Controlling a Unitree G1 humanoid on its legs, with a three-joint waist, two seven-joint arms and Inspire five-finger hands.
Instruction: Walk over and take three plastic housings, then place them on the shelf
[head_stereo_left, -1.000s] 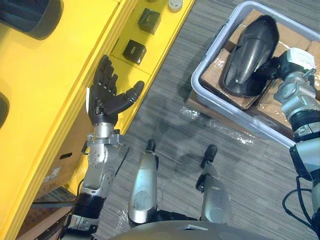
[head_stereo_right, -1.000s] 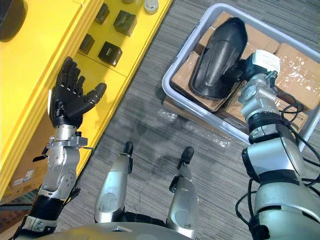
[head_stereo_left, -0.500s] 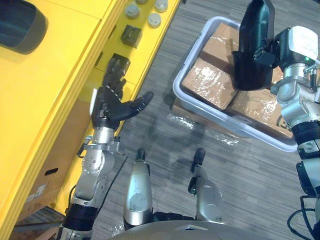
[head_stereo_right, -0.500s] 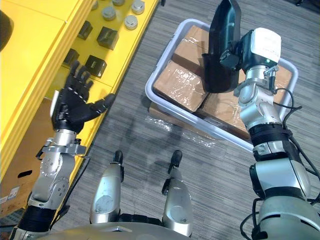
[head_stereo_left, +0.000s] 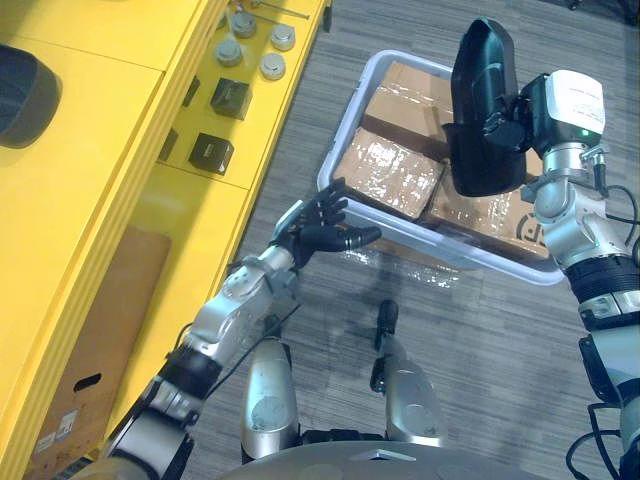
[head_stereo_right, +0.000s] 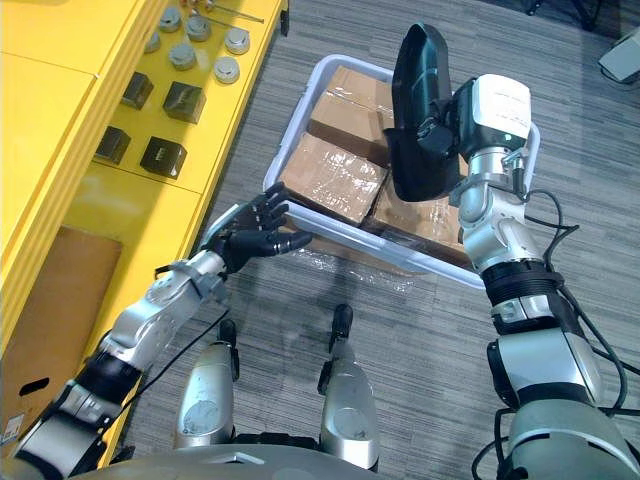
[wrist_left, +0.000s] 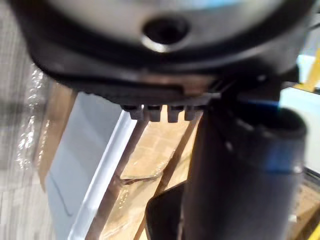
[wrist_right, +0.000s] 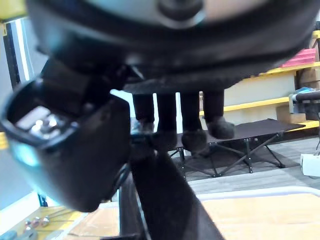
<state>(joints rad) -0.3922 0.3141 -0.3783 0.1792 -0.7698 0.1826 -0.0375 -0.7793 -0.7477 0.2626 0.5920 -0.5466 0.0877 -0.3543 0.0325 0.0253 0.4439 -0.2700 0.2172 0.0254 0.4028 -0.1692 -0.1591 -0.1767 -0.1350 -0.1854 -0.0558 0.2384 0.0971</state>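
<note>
Past the left hand (wrist_left: 240, 160) lie a grey bin (wrist_left: 75, 170) with a pale rim, and film-wrapped cardboard boxes (wrist_left: 150, 155) inside it.

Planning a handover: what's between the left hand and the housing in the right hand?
Left eye view: between the left hand and the raised housing lie the bin rim and wrapped cardboard boxes.
</note>
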